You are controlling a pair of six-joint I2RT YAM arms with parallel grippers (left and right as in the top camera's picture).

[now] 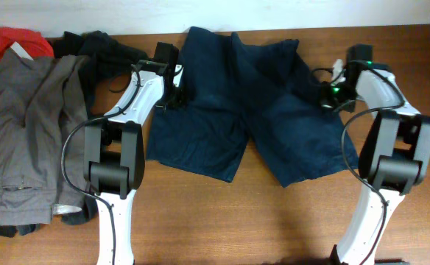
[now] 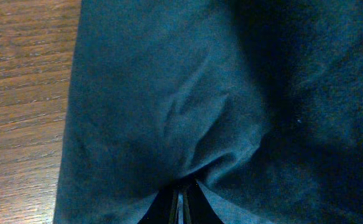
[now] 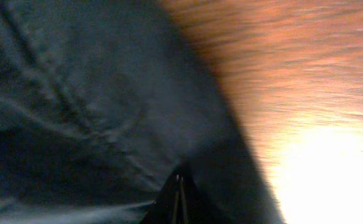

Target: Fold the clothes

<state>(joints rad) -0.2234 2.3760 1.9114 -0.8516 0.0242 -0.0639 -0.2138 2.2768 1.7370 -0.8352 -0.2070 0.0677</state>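
Dark navy shorts [image 1: 230, 103] lie spread flat at the middle back of the table, legs pointing toward the front. My left gripper [image 1: 174, 92] sits at their left edge near the waist. In the left wrist view it [image 2: 183, 200] is shut, with the navy cloth [image 2: 169, 93] puckering into its tips. My right gripper [image 1: 325, 94] is at the shorts' right edge. The right wrist view shows it [image 3: 178, 190] shut, pinching the cloth [image 3: 76, 93] at its border with the wood. The other clothes lie at the left.
Grey trousers [image 1: 23, 132] stretch down the left side. A black garment [image 1: 101, 48] and a small red piece [image 1: 20, 40] are bunched at the back left corner. Bare wooden table [image 1: 274, 221] shows in front of the shorts, between the two arm bases.
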